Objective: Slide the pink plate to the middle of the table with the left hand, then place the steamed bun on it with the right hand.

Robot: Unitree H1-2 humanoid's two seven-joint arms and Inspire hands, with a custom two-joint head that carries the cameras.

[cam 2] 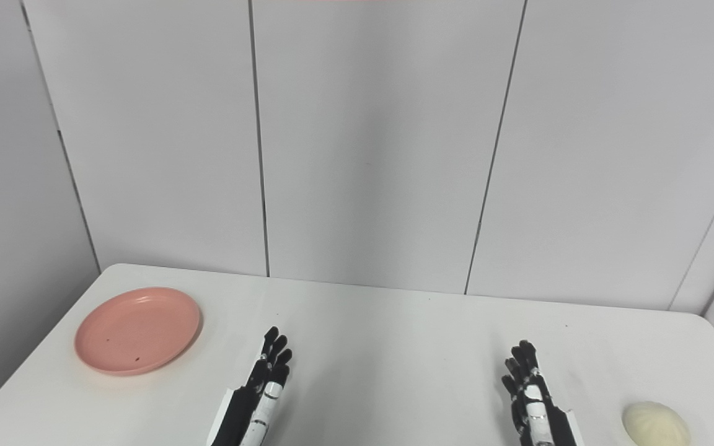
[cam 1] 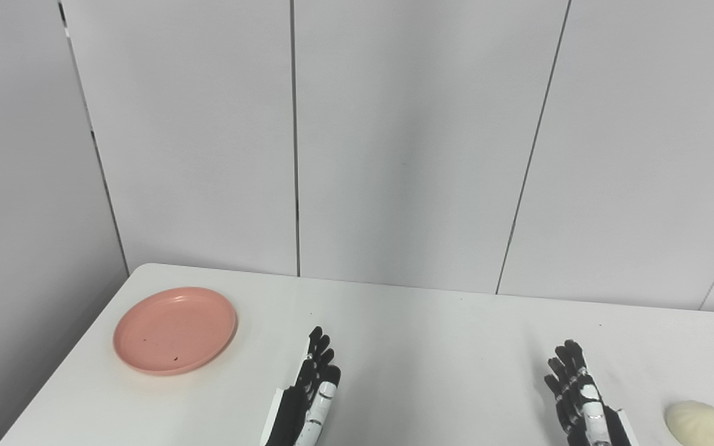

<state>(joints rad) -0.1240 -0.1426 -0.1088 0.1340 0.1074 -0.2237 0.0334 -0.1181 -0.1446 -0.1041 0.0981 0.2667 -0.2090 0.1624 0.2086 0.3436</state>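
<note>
A pink plate (cam 1: 175,330) lies empty near the far left corner of the white table (cam 1: 431,347). A pale steamed bun (cam 1: 700,423) rests at the front right. My left hand (cam 1: 310,390) reaches up from the bottom edge, to the right of the plate and apart from it, fingers straight and holding nothing. At the bottom right my right hand (cam 1: 580,393) stands likewise open, a short way left of the bun without touching it. The same things appear in the right eye view: plate (cam 2: 137,330), bun (cam 2: 656,423), left hand (cam 2: 261,387), right hand (cam 2: 533,396).
Grey wall panels (cam 1: 394,136) rise right behind the table's far edge. The table's left edge runs just beside the plate, and its right edge lies past the bun.
</note>
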